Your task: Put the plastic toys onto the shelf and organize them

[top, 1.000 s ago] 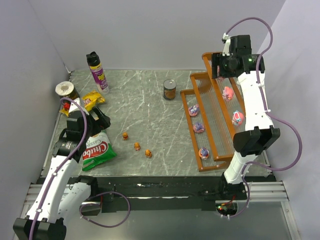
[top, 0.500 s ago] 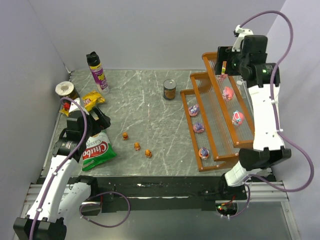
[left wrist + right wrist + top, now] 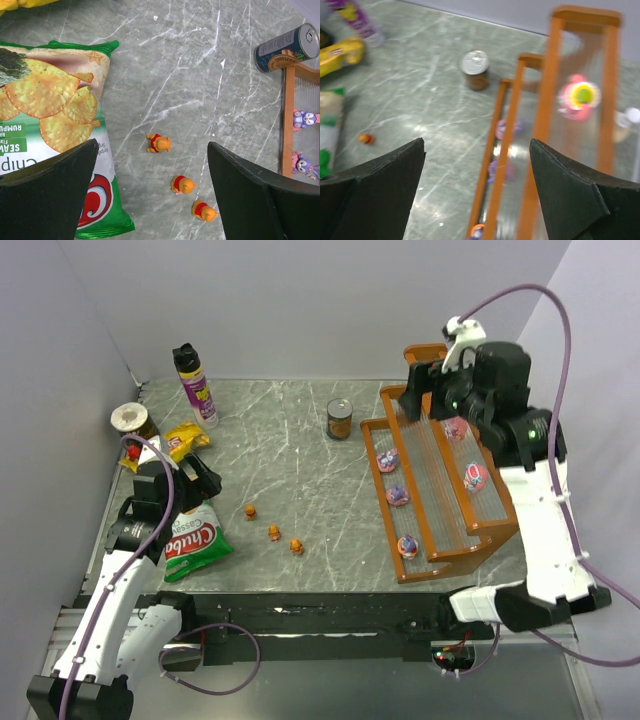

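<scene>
The grey-green marbled table (image 3: 290, 460) carries a spray can (image 3: 196, 385), a jar (image 3: 130, 420), a yellow snack bag (image 3: 186, 438) and a green chip bag (image 3: 195, 540) on its left side. A tin can (image 3: 340, 419) stands near the back, and three orange toys (image 3: 273, 532) lie loose mid-table. The shelf (image 3: 455, 555) stands on the right, with three purple-pink toys (image 3: 398, 495) in a row on its lowest tier and pink toys (image 3: 476, 476) on the top tier.

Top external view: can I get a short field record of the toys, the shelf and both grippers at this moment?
shelf: stepped rack, table's right side
purple toys: three, lowest tier
pink toys: two visible higher up, one partly behind the right gripper
orange toys: three, on the table left of the shelf
left gripper: open, empty, by the green chip bag
right gripper: open, empty, above the shelf's far end
</scene>
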Controlling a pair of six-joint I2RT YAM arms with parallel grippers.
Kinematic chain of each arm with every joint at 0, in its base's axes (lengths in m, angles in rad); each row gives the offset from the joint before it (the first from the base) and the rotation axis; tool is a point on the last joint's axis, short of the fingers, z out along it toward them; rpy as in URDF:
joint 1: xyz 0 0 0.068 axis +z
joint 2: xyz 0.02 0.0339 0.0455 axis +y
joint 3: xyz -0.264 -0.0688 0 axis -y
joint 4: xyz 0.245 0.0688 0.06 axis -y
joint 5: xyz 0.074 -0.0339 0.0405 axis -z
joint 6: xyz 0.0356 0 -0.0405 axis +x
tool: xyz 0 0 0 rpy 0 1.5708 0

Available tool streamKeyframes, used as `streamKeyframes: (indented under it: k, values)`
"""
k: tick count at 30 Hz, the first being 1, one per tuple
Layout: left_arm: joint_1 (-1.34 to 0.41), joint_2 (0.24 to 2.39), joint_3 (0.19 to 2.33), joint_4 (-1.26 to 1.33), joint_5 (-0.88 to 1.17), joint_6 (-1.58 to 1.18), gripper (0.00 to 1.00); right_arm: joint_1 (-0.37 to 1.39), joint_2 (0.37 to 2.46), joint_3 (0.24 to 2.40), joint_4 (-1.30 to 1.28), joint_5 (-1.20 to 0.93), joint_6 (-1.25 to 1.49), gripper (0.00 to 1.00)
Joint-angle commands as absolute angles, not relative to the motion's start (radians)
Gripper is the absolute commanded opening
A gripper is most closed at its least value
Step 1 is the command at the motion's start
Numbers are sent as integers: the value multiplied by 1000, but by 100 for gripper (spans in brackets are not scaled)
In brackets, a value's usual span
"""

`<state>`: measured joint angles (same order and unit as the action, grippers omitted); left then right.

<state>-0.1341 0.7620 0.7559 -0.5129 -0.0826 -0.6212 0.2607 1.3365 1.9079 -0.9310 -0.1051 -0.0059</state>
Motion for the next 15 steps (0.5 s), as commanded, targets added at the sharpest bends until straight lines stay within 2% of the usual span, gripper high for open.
streamKeyframes:
  k: [1, 6, 11, 15]
  values:
    - [-129, 758, 769, -474, -66, -614, 96, 330, 1166, 1768, -802, -121, 47, 91]
    - [-129, 761, 767, -474, -58, -614, 96, 396, 1026, 1566, -637, -340, 74, 91]
    - [-129, 764, 765, -472, -58, -614, 96, 532, 968, 1441, -585, -325, 87, 90]
    - [-127, 769, 767, -476, -63, -615, 96, 639, 1001, 1370, -551, -243, 89, 89]
